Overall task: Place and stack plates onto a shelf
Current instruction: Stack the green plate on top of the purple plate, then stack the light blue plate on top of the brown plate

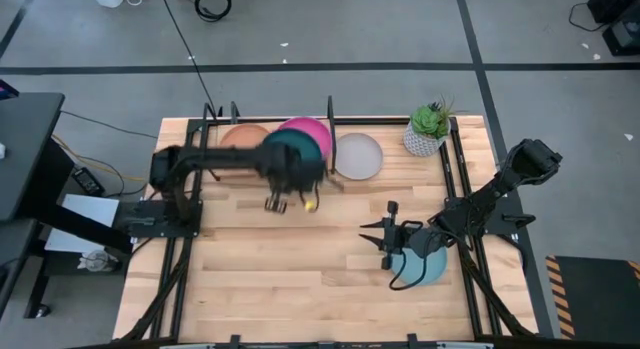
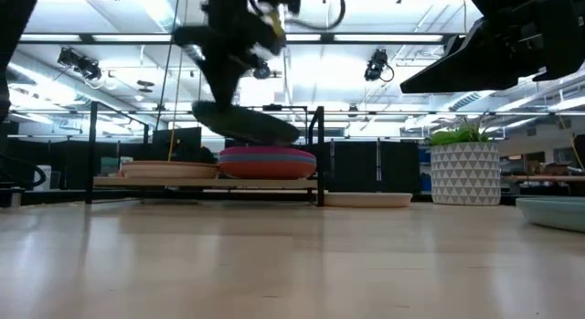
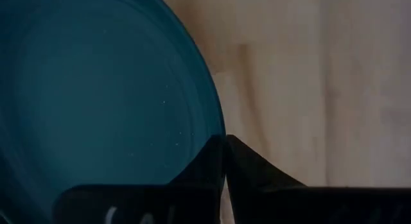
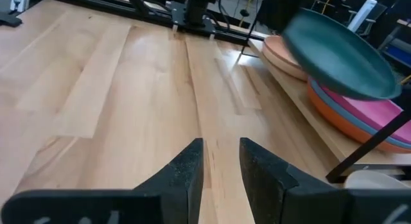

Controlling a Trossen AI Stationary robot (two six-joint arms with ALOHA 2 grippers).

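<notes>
Tabletop: pale wood planks; we see a potted plant at its far right corner.
Shelf: holds a peach plate and a stack topped by the pink plate.
Left gripper: we see it clamped on the dark teal plate, held tilted in the air above the stack.
Right gripper: slightly parted, holding nothing, low over the table just beside the light blue plate.
Grey plate: on the table beside the shelf.

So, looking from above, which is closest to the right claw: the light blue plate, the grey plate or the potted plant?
From the right gripper:
1. Light blue plate, on the table just beside it.
2. Grey plate, at the shelf's end.
3. Potted plant, at the back corner.
</notes>
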